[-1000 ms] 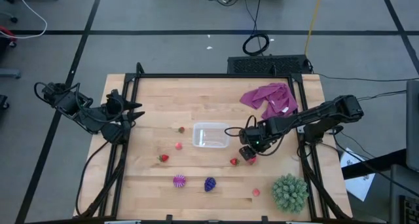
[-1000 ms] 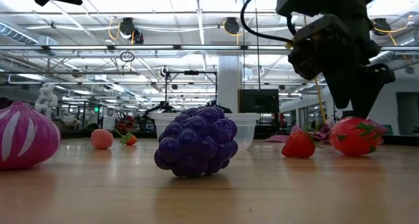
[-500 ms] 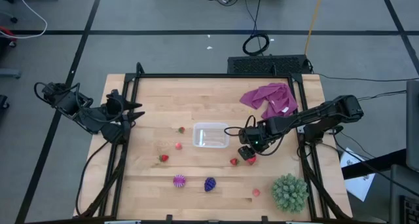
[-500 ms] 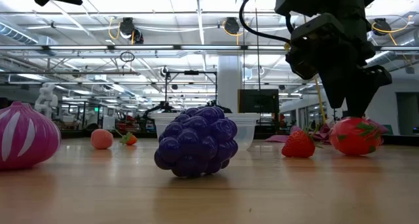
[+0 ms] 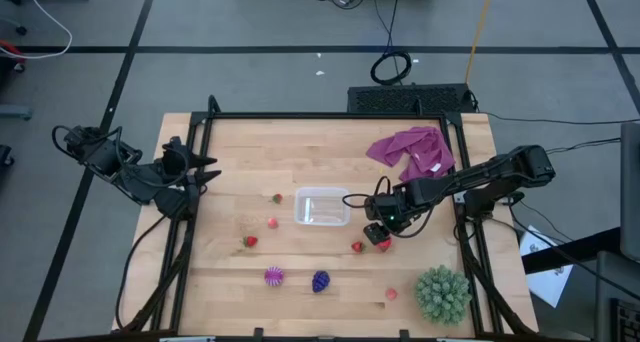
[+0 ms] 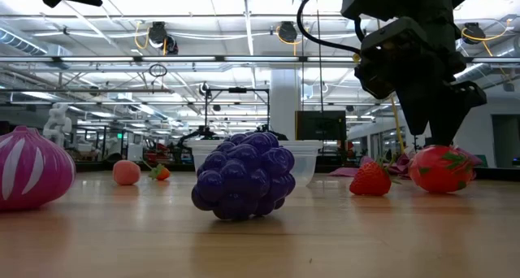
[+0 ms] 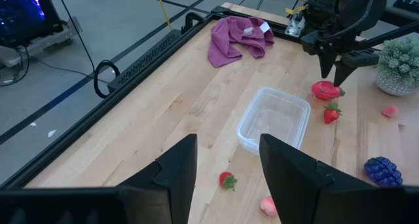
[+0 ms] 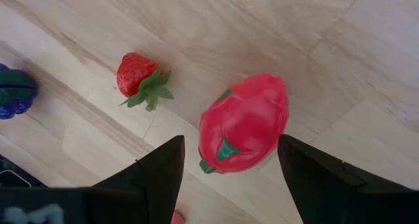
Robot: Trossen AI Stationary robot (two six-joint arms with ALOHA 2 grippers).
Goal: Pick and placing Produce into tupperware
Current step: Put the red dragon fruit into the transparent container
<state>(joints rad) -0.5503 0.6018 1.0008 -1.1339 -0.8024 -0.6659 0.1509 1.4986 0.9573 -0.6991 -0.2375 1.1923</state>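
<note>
The clear tupperware (image 5: 322, 206) stands empty at the table's middle. My right gripper (image 5: 378, 232) is open and points down just right of it. Its fingers stand on either side of a red dragon-fruit-like piece (image 8: 243, 124), which lies on the wood, and I see no touch. A small strawberry (image 8: 139, 76) lies beside that piece. More produce lies on the table: two strawberries (image 5: 277, 197) (image 5: 249, 241), pink bits (image 5: 272, 222) (image 5: 391, 293), a purple striped piece (image 5: 273, 276) and a purple grape bunch (image 6: 244, 175). My left gripper (image 7: 228, 145) is open and waits at the table's left edge.
A purple-magenta cloth (image 5: 410, 150) lies at the far right. A big green spiky ball (image 5: 442, 292) stands at the near right corner. A black frame rail (image 5: 200, 212) runs along the table's sides. Two strawberries and a pink bit lie between the box and the left arm.
My right gripper has kept almost still. Nothing on the table has moved.
</note>
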